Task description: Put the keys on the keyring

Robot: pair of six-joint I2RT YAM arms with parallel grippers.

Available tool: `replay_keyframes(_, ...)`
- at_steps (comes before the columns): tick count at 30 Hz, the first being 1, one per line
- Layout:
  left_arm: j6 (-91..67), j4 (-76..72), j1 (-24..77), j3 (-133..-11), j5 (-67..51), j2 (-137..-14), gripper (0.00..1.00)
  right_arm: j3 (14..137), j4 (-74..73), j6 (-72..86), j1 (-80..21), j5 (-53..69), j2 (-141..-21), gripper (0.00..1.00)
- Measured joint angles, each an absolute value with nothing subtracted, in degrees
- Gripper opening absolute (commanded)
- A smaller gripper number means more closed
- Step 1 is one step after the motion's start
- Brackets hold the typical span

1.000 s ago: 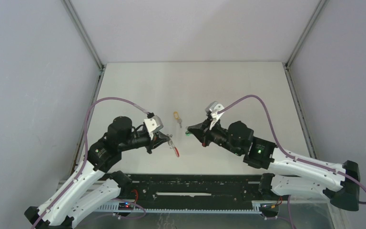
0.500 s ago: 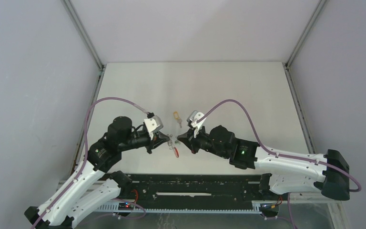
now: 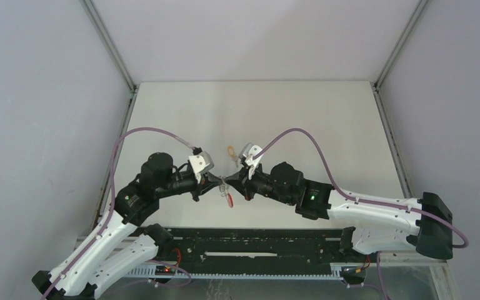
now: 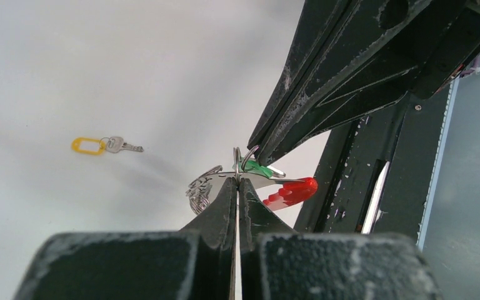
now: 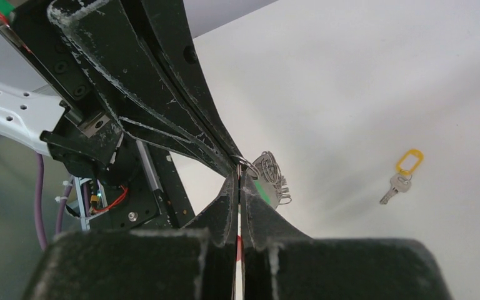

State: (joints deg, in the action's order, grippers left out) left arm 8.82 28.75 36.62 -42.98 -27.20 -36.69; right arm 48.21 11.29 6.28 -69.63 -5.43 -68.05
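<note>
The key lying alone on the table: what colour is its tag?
Yellow. The tag shows best in the left wrist view.

The keyring (image 4: 201,187) is shiny metal, its red section (image 4: 292,192) seemingly glossy plastic; jaws scuffed matt black.

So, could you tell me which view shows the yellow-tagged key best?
The right wrist view: the yellow-tagged key appears largest, tag and blade distinct. Left wrist shows it smaller; top view, a speck.

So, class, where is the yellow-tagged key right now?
Top view: the yellow-tagged key lies free on the table, near centre, just beyond the left gripper and right gripper.
</note>
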Motion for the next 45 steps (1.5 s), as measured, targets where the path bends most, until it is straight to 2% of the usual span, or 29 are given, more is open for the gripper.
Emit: replay_keyframes(45, 9.1, 28.8, 36.6, -43.0, -27.6, -36.4, 0.0, 49.3, 11.3, 9.1, -68.6, -5.7, -68.9, 0.0)
